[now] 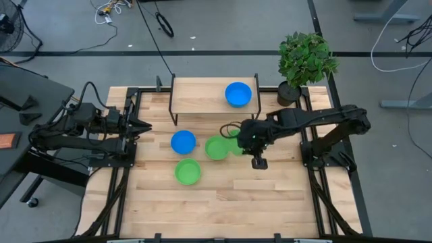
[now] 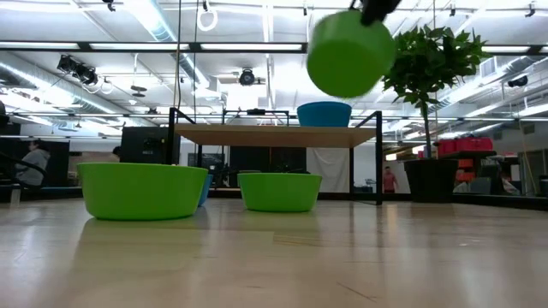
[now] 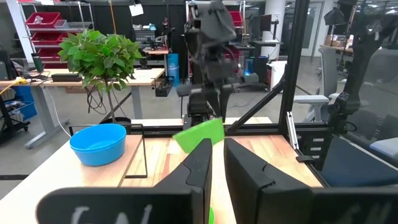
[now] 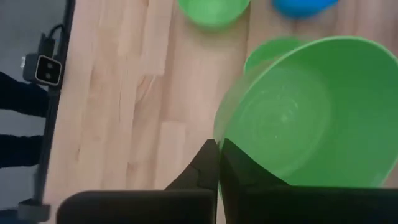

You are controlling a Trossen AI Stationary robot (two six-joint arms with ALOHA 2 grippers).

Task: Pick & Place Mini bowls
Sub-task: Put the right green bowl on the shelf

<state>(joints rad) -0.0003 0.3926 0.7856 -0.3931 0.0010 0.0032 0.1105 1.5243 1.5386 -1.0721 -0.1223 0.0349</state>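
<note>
1. the right gripper [image 4: 217, 163] hangs above the middle of the table [image 1: 223, 209], its fingers pinching the rim of a green mini bowl [image 4: 311, 118]; a thin wall held by one edge lets the bowl tip, and in the low view it hangs tilted, well above the wood.
2. just below it another green bowl [image 1: 216, 148] sits on the table, with a blue bowl [image 1: 183, 142] beside that and a third green bowl [image 1: 187, 171] nearer the front; grouped close, they look like a pick-up cluster.
3. a blue bowl [image 1: 237, 94] rests on the raised shelf [image 1: 199, 91] at the back, probably the drop-off spot.
4. the left gripper [image 1: 138, 125] waits at the table's left edge, fingers narrowly parted, holding nothing.
</note>
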